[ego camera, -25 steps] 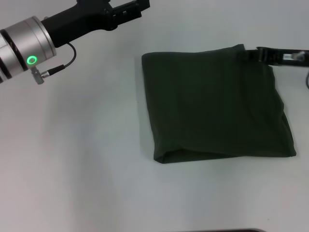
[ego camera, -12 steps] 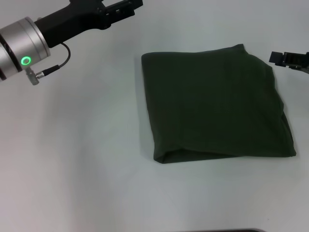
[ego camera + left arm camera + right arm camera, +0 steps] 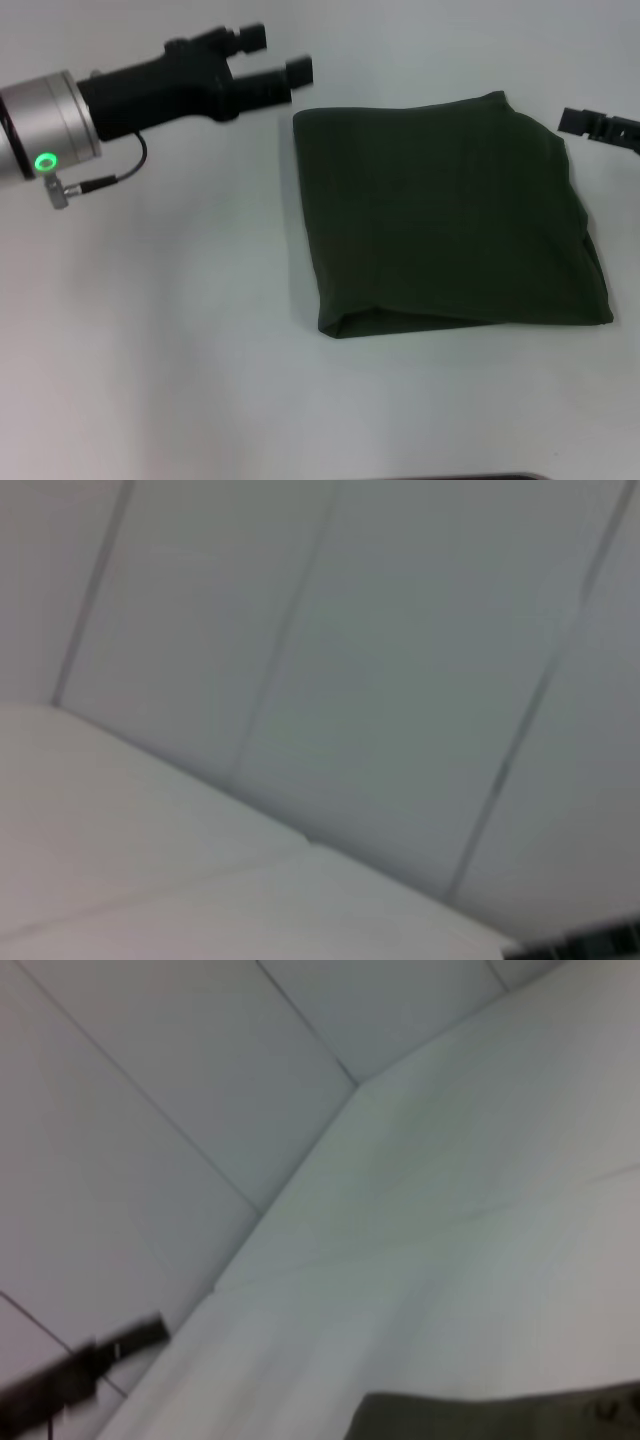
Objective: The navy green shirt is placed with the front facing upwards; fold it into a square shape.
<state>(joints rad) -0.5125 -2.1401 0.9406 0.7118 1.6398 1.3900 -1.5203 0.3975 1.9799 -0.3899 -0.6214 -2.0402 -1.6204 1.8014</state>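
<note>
The navy green shirt (image 3: 450, 215) lies folded into a rough square on the white table (image 3: 180, 350), plain side up. The left gripper (image 3: 277, 62) hovers just beside its far-left corner, fingers spread and empty. The right gripper (image 3: 598, 126) sits just off the far-right corner, its fingers opening.
</note>
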